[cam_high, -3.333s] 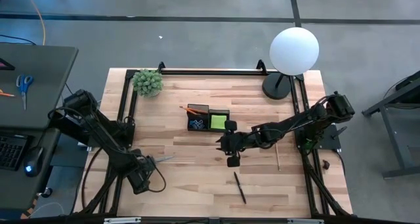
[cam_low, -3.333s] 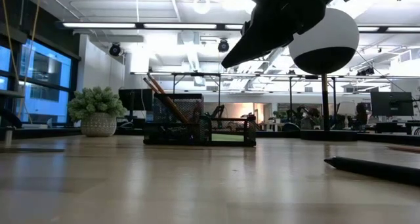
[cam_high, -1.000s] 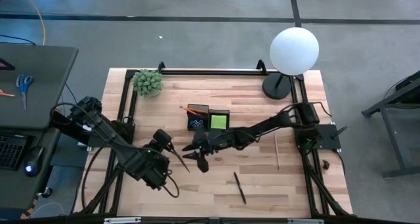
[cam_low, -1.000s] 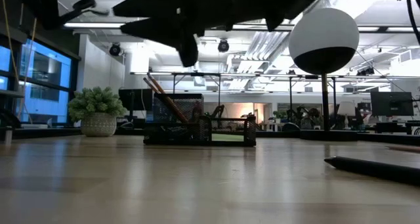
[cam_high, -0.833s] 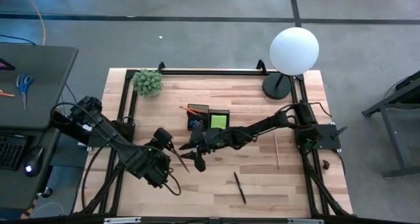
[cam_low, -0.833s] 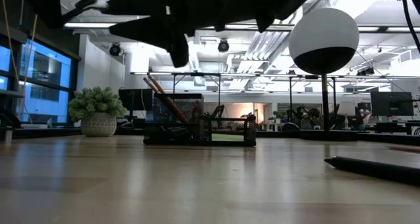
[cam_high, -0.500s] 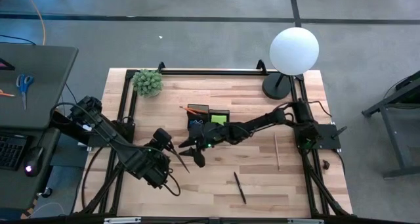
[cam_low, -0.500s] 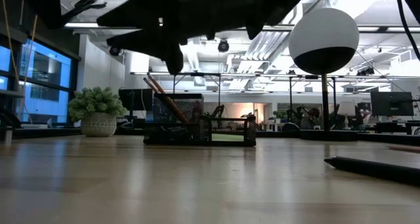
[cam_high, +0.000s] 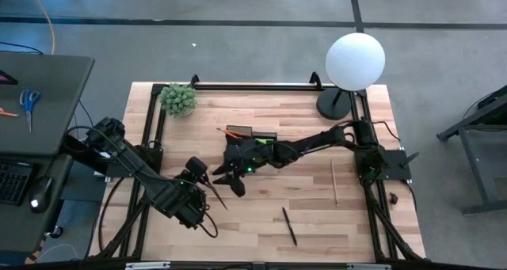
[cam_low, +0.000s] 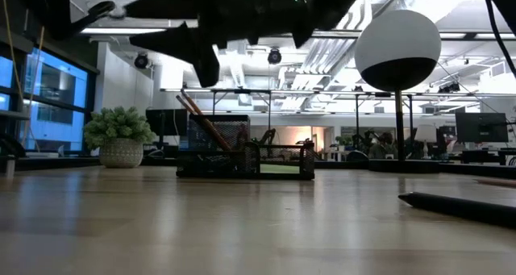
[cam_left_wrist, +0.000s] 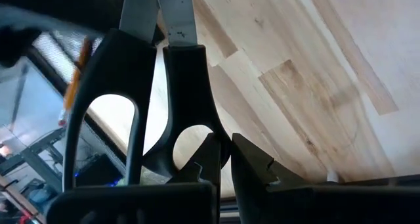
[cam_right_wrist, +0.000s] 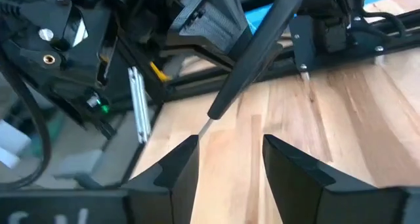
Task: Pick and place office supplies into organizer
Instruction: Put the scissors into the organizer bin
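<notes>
My left gripper (cam_high: 198,175) is shut on the black-handled scissors (cam_high: 214,193), which it holds in the air over the table's left half. In the left wrist view the black handles (cam_left_wrist: 138,99) fill the picture's left half. The grey blades (cam_left_wrist: 161,10) point away from the fingers. My right gripper (cam_high: 226,177) stands open right beside the scissors. In its wrist view the scissors' tip (cam_right_wrist: 205,127) hangs just beyond its two fingers and touches neither. The black organizer (cam_low: 242,156) stands on the table behind them, partly under my right arm in the high view, with an orange pencil (cam_high: 226,131) in it. My left gripper pinches the rim of the smaller finger ring (cam_left_wrist: 211,140) between its two fingers. The fingers slant down from the table's left side and lie along the scissors, which stick out ahead of them. The scissors are lifted clear of the table.
A dark pen (cam_high: 290,226) lies near the front edge and a wooden pencil (cam_high: 333,183) at the right. A potted plant (cam_high: 179,99) stands at the far left corner and a white globe lamp (cam_high: 355,60) at the far right. Black rails (cam_high: 253,86) frame the table.
My right gripper has gone toward the table's left edge, closing on the scissors held by my left gripper. Its arm now reaches over the organizer. The scissors have been lifted off the table.
</notes>
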